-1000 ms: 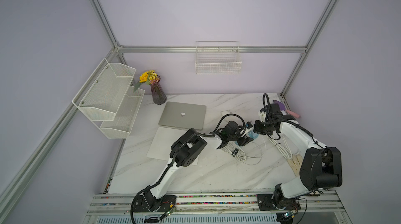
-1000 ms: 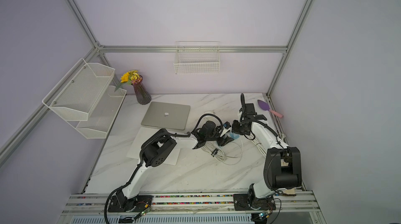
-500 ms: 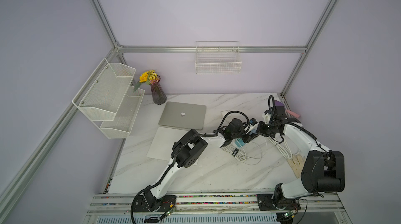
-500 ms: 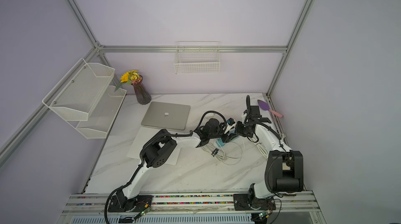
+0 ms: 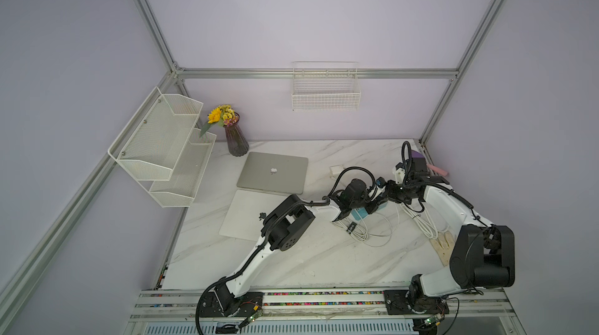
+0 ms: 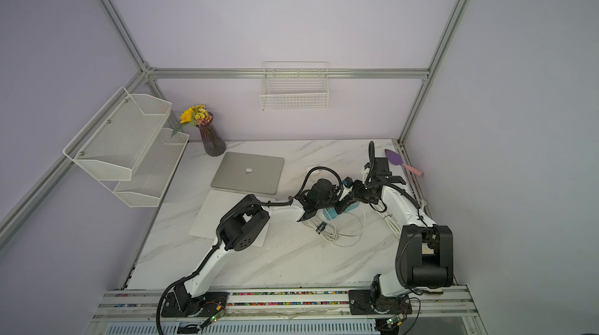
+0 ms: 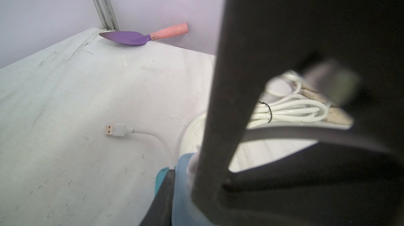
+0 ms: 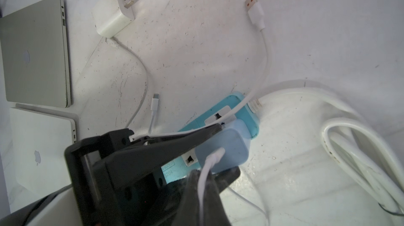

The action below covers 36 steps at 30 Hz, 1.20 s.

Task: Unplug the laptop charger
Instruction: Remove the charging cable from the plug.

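Observation:
The laptop charger (image 8: 112, 13), a small white brick with two bare prongs, lies flat on the marble and apart from the strip, also seen in a top view (image 5: 337, 169). Its thin cable trails toward the light-blue power strip (image 8: 252, 122). My left gripper (image 7: 183, 176) is shut on a pale-blue plug block (image 8: 225, 146) seated in that strip. My right gripper (image 8: 203, 176) meets it from the opposite side, shut, with the block's thin white cable (image 8: 213, 157) running between its fingertips. Both grippers crowd over the strip (image 5: 358, 215) in both top views.
A silver laptop (image 5: 272, 172) and a white one (image 5: 246, 216) lie left of the strip. A thick white cord bundle (image 7: 288, 111) sits at the right, a loose USB plug (image 7: 114, 129) behind the strip. A purple trowel (image 7: 131, 37) rests by the back corner.
My left gripper has slid right onto the strip and closed on the pale-blue plug block. The right arm shifted slightly and its gripper stayed shut.

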### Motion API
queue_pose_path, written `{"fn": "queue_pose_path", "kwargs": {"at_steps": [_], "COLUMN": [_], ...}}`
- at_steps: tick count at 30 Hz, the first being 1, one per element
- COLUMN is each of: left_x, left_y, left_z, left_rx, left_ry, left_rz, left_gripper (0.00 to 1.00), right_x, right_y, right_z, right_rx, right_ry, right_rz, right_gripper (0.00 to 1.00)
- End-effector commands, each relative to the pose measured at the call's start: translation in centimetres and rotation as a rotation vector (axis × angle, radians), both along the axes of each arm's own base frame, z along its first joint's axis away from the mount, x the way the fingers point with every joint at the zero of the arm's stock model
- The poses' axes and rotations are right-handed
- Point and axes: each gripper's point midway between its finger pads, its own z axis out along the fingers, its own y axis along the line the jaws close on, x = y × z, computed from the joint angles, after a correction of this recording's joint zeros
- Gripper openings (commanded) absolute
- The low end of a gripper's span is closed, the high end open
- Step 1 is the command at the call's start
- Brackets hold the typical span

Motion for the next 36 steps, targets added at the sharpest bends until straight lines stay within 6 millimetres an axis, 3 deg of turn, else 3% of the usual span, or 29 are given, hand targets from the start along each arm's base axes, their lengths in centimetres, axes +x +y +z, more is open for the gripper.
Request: {"fn": "queue_pose_path", "kwargs": {"at_steps": [1, 6, 11, 20, 26, 36], "left_x": [-1.6, -2.2, -3.4, -5.4, -6.5, -6.7], "left_y": [-1.8, -1.8, -1.6, -0.3, -0.2, -0.2], "left_z": [0.7, -0.6, -2.5, -8.8, -11.9, -13.0], "left_rx": [0.008, 0.058, 0.114, 0.237, 0.317, 0.342], "left_ry": [-0.066, -0.071, -0.060, -0.060, -0.056, -0.051], "left_rz": [-0.046, -0.057, -0.085, -0.110, -0.148, -0.151], "left_gripper": [0.09, 0.00, 0.00, 0.00, 0.00, 0.00], "right_x": [-1.2, -1.1, -0.7, 0.0, 0.4, 0.8], "right_y": [0.4, 0.4, 0.1, -0.6, -1.1, -1.3], "right_z": [-1.0, -0.7, 0.4, 3.1, 4.7, 5.6], "right_rx": [0.016, 0.017, 0.006, -0.013, -0.018, -0.009], "right_ry": [0.064, 0.055, 0.020, -0.067, -0.116, -0.143], "right_rz": [-0.006, -0.008, -0.014, -0.038, -0.057, -0.073], "right_gripper": [0.00, 0.00, 0.00, 0.00, 0.00, 0.00]}}
